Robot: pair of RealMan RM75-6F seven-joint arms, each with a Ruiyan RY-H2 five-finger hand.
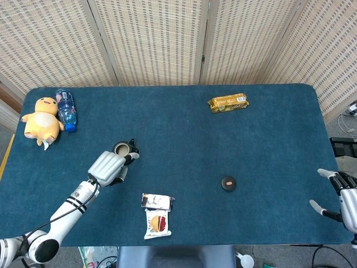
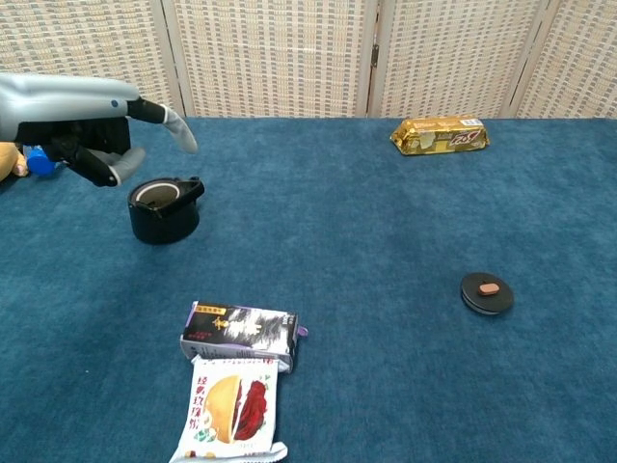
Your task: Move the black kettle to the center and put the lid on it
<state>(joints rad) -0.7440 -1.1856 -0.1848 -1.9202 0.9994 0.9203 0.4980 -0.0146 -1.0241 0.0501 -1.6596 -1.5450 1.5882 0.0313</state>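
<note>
Nothing done yet — black kettle point(image 2: 163, 208) sits uncapped just below the spread, empty fingers point(image 2: 179, 129) of the left hand point(image 1: 108, 167); lid point(image 2: 487, 292) lies well apart. Grasp, move, capping remain.

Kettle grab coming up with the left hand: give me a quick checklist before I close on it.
1. Kettle upright, mouth open: ok.
2. Left hand empty, fingers apart: ok.
3. Left hand around kettle: not ok, it hovers above and to the kettle's left.
4. Table centre free of clutter: ok.
5. Lid lying flat, unobstructed, for later: ok.
6. Right hand clear of the path, at the table's right edge: ok.
</note>
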